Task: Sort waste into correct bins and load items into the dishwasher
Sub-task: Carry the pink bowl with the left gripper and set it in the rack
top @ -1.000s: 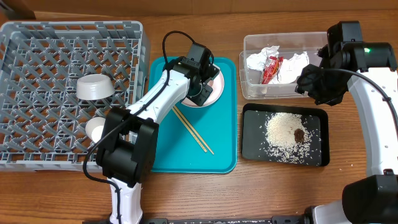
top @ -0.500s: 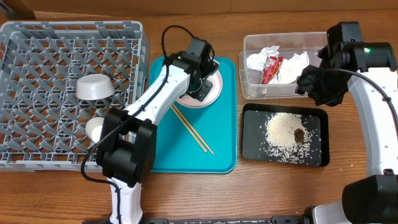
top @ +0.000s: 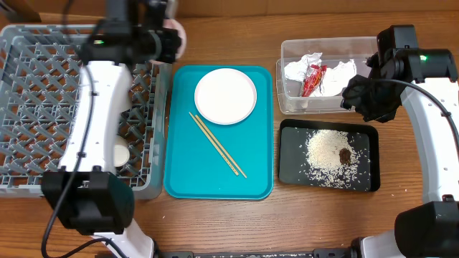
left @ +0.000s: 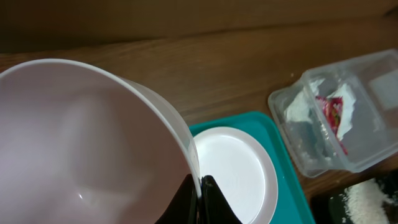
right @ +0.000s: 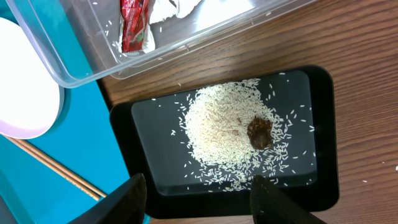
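The pinkish-white bowl (left: 74, 143) is in the left gripper (left: 200, 186), whose jaws pinch its rim from both sides. In the overhead view it sits at the upper left of the frame, by the top right corner of the grey dish rack (top: 43, 43), and the arm hides most of it. A small white cup (top: 120, 155) stands in the rack near its lower right.

To the right of the rack lies the teal tray (top: 183, 179), with the round white plate (top: 225, 96) in its upper half. The chopsticks (top: 217, 143) lie side by side on a slant just below the plate.

At the upper right, the clear tub (top: 290, 104) holds the crumpled napkin (top: 303, 66) and the red wrapper (top: 313, 79). Just below it, the black tray (top: 290, 168) carries the rice (top: 326, 149), with the brown scrap (top: 345, 155) on the heap's right side.

The right gripper (right: 199, 205) hangs over the black tray's edge, its fingers about half open and nothing between them.
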You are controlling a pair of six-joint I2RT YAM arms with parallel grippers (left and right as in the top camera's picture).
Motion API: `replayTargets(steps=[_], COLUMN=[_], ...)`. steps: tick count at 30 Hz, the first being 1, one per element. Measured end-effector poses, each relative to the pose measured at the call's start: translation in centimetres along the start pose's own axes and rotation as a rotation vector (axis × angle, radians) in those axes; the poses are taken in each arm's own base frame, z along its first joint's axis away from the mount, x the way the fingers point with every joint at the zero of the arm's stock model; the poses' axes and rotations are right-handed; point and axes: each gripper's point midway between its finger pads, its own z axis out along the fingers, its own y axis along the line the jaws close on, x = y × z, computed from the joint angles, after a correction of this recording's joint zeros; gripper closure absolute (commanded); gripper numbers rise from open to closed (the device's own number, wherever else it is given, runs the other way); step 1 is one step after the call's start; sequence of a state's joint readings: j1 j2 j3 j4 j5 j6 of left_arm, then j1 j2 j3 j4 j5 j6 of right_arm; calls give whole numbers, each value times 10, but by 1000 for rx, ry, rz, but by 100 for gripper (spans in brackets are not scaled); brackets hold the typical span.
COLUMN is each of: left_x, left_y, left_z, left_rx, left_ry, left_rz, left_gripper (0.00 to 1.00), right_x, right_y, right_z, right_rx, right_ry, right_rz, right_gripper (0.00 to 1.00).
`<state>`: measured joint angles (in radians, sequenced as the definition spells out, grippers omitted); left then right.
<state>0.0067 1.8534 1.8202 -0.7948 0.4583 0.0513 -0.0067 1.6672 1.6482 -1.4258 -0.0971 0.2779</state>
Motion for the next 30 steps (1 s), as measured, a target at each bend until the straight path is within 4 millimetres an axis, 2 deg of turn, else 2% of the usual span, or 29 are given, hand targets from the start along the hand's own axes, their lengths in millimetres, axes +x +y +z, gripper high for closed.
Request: replayTargets(steps=[4, 7, 17, 23, 30], left_x=[-10, -7, 22, 32, 39], left_y=[36, 56, 119, 142, 155], left_z=[-24, -31, -4, -6, -15], left_rx=[85, 145, 419, 524, 586], left_ry=[-77, -95, -135, -178, -209], left_rz=[-77, -131, -300, -351, -392], left_gripper=[96, 96, 96, 96, 96], right_x=[0, 0, 1, 1, 1], right_y=[0, 0, 0, 0, 0], right_z=[0, 0, 0, 0, 0], right_rx=[0, 0, 1, 1, 2], right_ry=[0, 0, 2, 4, 4], right_rz=[0, -1, 0, 3, 3], right_gripper=[44, 44, 45, 45, 45])
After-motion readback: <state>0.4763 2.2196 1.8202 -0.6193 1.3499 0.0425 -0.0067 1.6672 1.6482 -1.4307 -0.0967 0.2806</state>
